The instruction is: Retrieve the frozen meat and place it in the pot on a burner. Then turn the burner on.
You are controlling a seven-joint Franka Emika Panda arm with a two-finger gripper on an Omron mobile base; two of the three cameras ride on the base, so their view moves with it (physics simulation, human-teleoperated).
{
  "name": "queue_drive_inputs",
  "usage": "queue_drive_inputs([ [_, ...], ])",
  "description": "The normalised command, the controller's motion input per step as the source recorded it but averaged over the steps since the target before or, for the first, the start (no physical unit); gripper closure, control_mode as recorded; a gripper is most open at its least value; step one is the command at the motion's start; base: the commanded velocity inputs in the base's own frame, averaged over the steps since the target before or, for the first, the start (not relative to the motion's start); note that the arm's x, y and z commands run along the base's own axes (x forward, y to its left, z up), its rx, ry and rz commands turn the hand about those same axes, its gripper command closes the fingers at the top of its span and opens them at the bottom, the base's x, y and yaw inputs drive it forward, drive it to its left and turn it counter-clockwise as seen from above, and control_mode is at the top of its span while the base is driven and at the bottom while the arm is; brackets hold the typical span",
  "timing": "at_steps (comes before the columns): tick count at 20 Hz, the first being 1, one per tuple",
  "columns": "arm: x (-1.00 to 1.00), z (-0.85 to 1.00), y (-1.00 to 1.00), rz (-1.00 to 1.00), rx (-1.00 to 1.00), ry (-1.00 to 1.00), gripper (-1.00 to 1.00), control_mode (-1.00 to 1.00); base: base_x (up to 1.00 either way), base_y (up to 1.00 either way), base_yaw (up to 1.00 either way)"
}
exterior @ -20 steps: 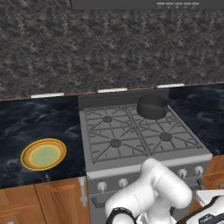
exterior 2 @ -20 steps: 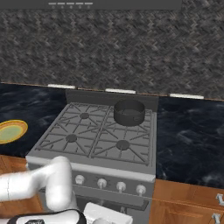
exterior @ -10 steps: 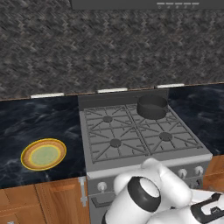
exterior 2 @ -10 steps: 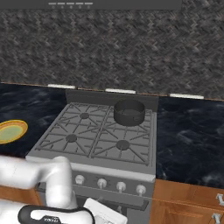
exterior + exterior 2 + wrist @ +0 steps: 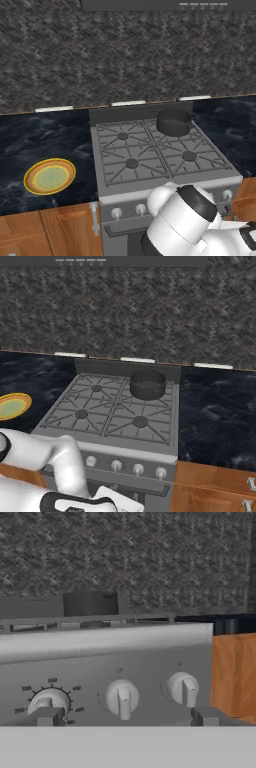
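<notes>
The pot (image 5: 173,122) sits on the rear right burner of the stove (image 5: 160,165), a short dark round vessel with straight sides, resting on the grey grate (image 5: 131,150); from the right base view the same pot (image 5: 147,385) stands close to the raised back panel of the stove. Nothing can be made out inside it. The front right burner (image 5: 189,156) lies bare under its grate, and so do the two on the left.

A yellow-rimmed green plate (image 5: 50,176) lies flat on the dark marbled worktop (image 5: 45,145) to the left of the stove, well apart from the pot, with nothing on it.

The end effector (image 5: 125,717) is held low in front of the stove's control panel, its two finger tips (image 5: 49,716) spread wide apart and released, grasping nothing. Between them, in the hand view, two white knobs (image 5: 121,697) face the camera (a third, dial-marked one sits by the left tip). Wooden cabinet fronts (image 5: 55,232) flank the stove below the worktop.
</notes>
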Motion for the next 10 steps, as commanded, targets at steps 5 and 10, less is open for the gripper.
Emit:
queue_drive_inputs([
  [5, 0.0, -0.31, -0.17, 0.02, -0.09, 0.0, -1.0, -1.0, 0.0, 0.0, 0.0],
  [10, 0.0, -0.24, -0.17, 0.0, -0.05, 0.0, -1.0, -1.0, 0.0, 0.0, 0.0],
])
